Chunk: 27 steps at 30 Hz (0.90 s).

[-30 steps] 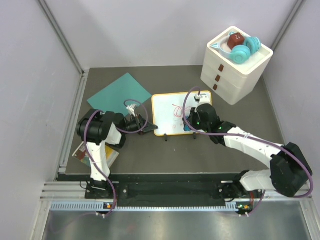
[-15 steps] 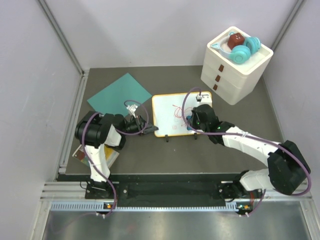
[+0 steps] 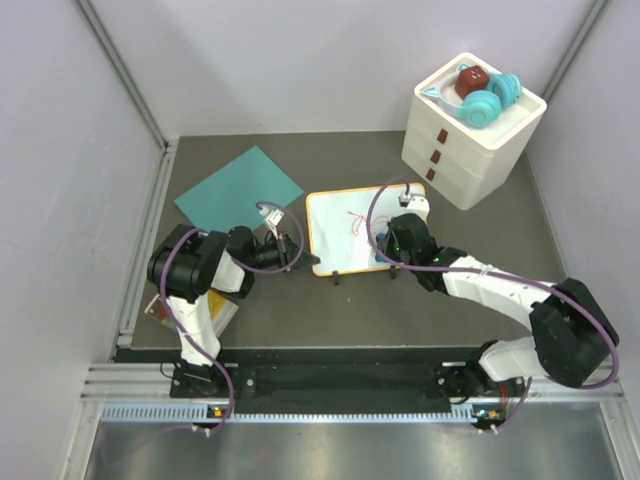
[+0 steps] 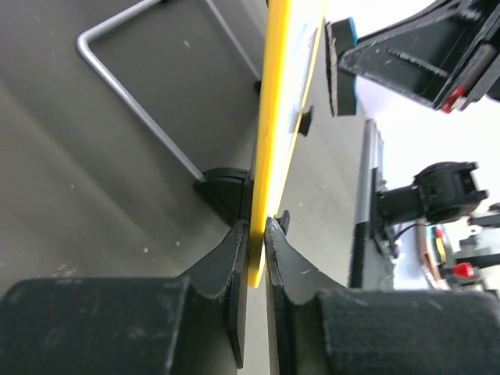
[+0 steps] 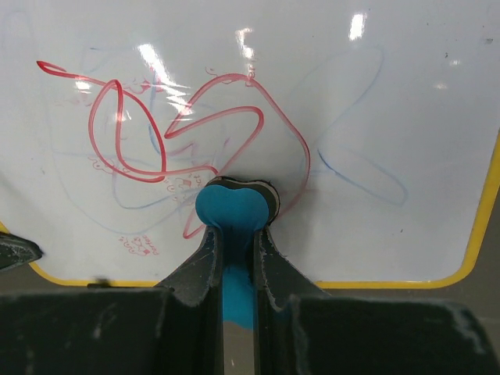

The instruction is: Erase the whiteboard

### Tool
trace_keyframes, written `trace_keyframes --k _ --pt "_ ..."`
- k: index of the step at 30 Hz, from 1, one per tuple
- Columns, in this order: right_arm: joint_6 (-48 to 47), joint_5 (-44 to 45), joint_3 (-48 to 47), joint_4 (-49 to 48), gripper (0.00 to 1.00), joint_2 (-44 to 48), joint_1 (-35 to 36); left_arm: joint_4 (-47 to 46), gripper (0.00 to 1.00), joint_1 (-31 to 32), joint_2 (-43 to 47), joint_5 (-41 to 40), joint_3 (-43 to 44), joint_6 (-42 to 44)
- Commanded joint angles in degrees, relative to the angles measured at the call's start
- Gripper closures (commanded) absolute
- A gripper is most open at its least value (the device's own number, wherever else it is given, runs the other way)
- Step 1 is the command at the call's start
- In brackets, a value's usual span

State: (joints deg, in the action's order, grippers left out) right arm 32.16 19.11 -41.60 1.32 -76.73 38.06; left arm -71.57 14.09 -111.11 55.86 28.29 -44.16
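Right wrist: red-scribbled whiteboard [image 5: 391,117], tight in left gripper [image 4: 258,228]; eraser [image 5: 228,206], tight in right gripper [image 5: 234,236].

Whiteboard [image 3: 338,232]: small, glossy white, thin yellow frame, rounded corners. Red scribbles [image 5: 160,176] and faint blue traces on face. Propped on black feet [image 3: 335,277], centre of dark tabletop [image 3: 300,305].

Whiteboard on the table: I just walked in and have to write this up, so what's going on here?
The left gripper is shut on the yellow frame of the whiteboard, apparently steadying it. The right gripper holds a blue eraser at the board's face, low among the red scribbles, which are mostly unerased.
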Motion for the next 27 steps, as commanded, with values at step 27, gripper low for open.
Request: trace_keyframes --k 27 --pt "4.0 14.3 3.5 -24.5 1.00 -11.2 8.5 13.6 1.00 2.1 0.5 -5.5 2.7 13.3"
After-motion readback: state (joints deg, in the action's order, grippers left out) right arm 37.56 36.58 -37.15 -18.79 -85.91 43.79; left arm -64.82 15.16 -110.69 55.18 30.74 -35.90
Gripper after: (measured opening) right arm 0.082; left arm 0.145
